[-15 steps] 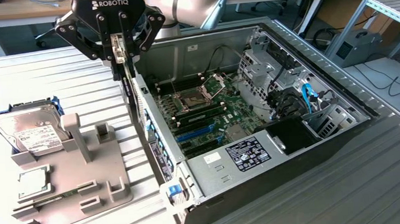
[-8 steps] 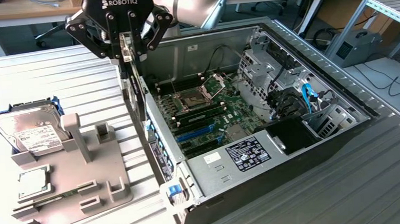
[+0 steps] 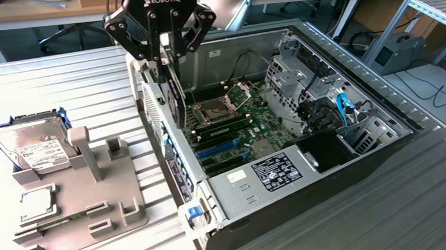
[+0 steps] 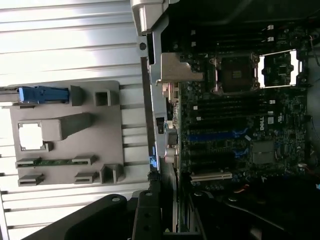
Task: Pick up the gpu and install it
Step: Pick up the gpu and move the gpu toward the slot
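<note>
In the exterior view my gripper (image 3: 170,59) hangs over the near-left wall of the open computer case (image 3: 375,102), shut on the gpu (image 3: 177,96). The gpu is a thin black card held on edge, its lower end reaching down toward the motherboard (image 3: 238,124) near the CPU socket (image 3: 211,109). The blue expansion slots (image 3: 222,148) lie lower on the board, apart from the card. In the wrist view the gpu (image 4: 173,192) shows edge-on between the dark fingers (image 4: 145,217), running along the case wall below and left of the blue slots (image 4: 215,136).
A grey holder plate (image 3: 82,201) lies at the exterior view's left, carrying a silver hard drive (image 3: 37,146) in a blue bracket, a small square chip (image 3: 37,200) and a memory stick (image 3: 60,224). Inside the case are the power supply (image 3: 275,172), cables and drive cages (image 3: 304,69).
</note>
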Motion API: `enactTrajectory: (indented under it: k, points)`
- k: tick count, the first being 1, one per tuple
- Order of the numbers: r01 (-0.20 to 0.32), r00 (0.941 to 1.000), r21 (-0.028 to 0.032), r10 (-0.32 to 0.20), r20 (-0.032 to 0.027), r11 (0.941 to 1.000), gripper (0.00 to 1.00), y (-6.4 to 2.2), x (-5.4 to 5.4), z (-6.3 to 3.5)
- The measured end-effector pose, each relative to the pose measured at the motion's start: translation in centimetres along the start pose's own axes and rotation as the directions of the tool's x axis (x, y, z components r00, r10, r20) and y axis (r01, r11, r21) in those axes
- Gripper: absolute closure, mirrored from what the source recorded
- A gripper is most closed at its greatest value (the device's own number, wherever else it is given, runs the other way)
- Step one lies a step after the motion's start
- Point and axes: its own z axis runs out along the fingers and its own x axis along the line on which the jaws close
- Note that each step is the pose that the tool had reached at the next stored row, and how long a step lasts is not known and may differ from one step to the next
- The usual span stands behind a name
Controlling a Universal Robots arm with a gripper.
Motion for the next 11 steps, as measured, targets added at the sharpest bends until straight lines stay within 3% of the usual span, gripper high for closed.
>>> enactTrajectory:
  k: [3,6,8,10,11]
  points:
    - [0.0,1.0,0.0004,0.0,0.0001,1.0,0.74,0.09,-1.1,0.04]
    - [0.0,1.0,0.0043,0.0,0.0004,1.0,0.74,0.56,-4.3,0.78]
    - [0.0,1.0,0.0057,0.0,0.0005,1.0,0.74,0.77,-5.5,1.11]
    - [0.0,1.0,0.0073,0.0,0.0006,1.0,0.74,1.38,-8.0,1.89]
    - [0.0,1.0,0.0072,0.0,0.0007,1.0,0.74,1.51,-8.7,2.09]
